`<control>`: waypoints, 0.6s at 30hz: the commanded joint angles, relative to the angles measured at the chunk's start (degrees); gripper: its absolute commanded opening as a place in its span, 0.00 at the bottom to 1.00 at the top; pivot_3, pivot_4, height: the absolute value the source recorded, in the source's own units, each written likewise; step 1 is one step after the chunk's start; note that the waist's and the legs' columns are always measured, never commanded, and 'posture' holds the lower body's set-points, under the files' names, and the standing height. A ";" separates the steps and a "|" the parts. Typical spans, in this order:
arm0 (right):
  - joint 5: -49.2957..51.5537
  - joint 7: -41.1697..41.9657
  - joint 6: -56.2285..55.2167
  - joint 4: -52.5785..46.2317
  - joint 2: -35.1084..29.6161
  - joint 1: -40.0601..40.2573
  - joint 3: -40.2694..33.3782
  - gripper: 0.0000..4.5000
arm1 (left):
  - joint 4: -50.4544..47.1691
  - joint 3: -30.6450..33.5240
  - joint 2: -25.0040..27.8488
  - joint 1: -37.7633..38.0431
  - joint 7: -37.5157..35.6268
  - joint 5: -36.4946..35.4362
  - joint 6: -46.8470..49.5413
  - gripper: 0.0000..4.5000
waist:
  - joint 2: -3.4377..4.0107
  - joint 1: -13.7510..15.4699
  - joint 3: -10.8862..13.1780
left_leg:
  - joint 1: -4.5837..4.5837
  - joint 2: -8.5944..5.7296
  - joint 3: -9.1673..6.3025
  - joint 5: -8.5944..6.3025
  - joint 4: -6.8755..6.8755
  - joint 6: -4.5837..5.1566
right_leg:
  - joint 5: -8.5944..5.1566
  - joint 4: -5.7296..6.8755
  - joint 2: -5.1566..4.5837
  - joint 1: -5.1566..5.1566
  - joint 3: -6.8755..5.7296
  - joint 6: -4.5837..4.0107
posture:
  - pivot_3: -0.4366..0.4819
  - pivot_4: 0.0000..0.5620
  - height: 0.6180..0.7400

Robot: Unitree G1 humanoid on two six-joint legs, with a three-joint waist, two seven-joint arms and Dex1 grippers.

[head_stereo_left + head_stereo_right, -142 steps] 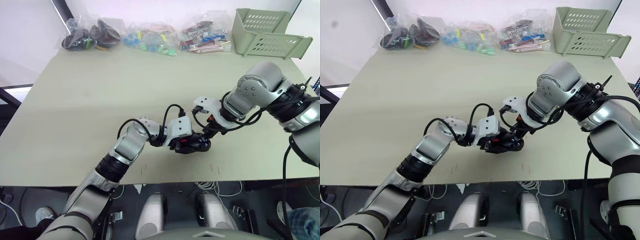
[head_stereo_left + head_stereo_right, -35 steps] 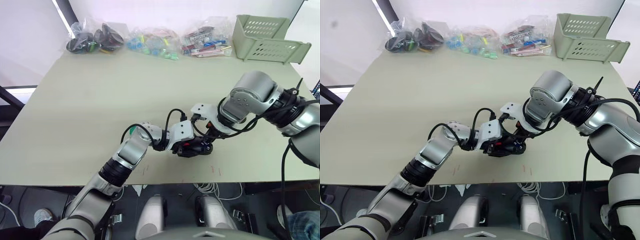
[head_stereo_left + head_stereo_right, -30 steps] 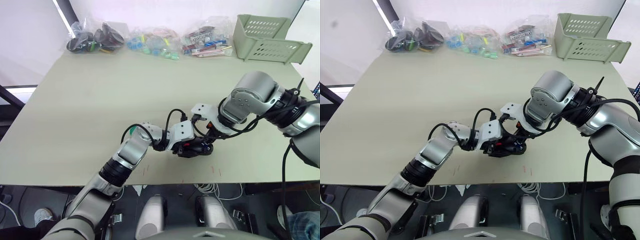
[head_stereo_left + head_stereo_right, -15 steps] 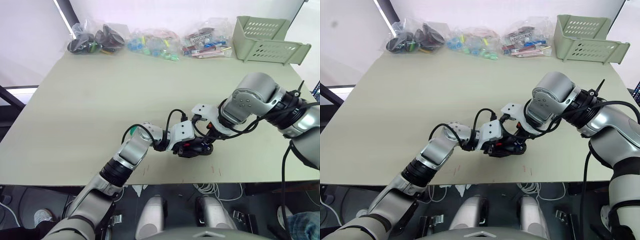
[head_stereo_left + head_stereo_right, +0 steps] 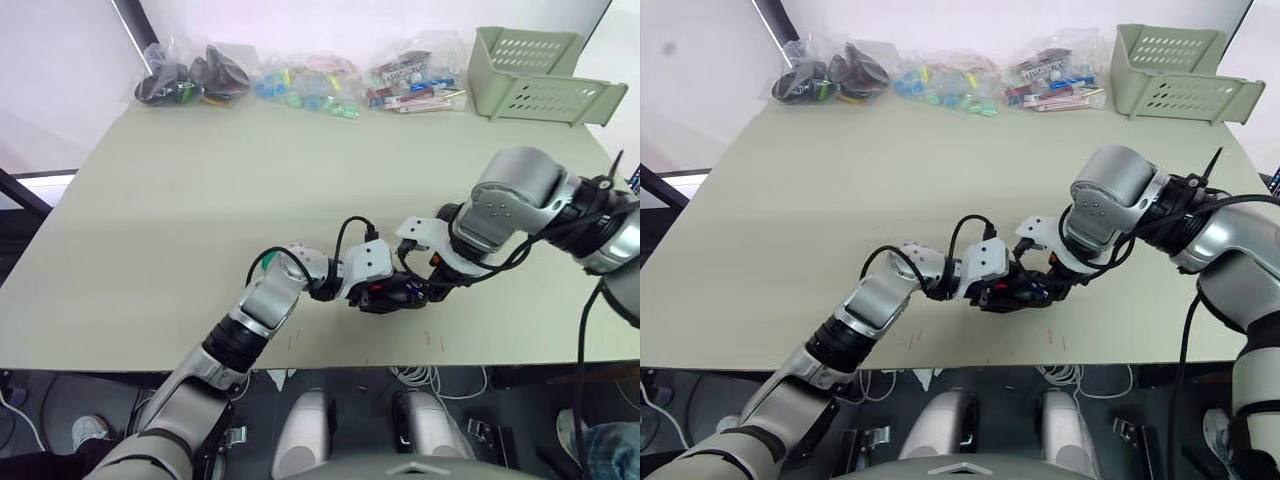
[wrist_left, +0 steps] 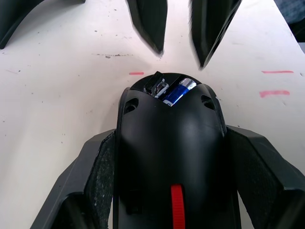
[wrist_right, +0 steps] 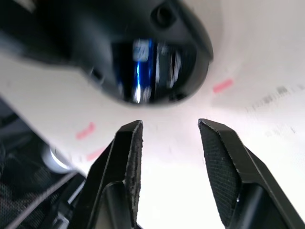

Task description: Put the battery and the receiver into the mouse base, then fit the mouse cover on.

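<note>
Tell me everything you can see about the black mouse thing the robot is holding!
The mouse base is a smooth, black, plastic-looking oval with a red scroll wheel. It sits on the pale table, gripped on both sides by the left claw. Its open end shows the blue battery and a small dark receiver tucked inside. The right claw hangs open just beyond that end.

Parted right-gripper fingers [image 7: 128, 157] just short of the mouse base [image 7: 95, 38], blue battery [image 7: 139, 71] inside.

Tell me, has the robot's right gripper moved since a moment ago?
Yes. The right gripper has backed away from the mouse base, toward the robot's right along the table.
</note>
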 commanded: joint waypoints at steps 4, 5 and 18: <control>5.89 -0.62 0.27 -7.34 -10.83 2.75 -6.84 0.44 | 2.16 -0.35 -0.52 -0.83 0.92 0.92 -1.31 0.65 | -0.01 0.26 -0.01 | -0.39 -0.03 -0.01 0.00 0.00 0.00 | 0.00 0.04 0.01 -0.41 -0.03 0.00 | 0.48 0.27 1.00; 6.06 -1.15 0.27 -7.75 -11.77 3.64 -8.10 0.44 | 2.46 -0.32 -0.52 -0.97 0.85 0.92 -1.52 0.65 | 0.01 0.32 0.01 | -0.41 -0.03 0.03 0.00 0.00 0.00 | 0.00 0.04 0.02 -0.40 -0.06 0.00 | 0.48 0.27 1.00; -9.04 -5.49 -25.56 -30.78 -18.21 47.21 -49.77 0.44 | 3.17 -0.10 0.41 -1.68 -0.34 0.52 -2.29 0.65 | -0.06 0.74 0.01 | -0.44 -0.10 0.31 0.01 0.03 0.01 | 0.13 0.07 0.23 -0.43 0.06 0.25 | 0.48 0.27 1.00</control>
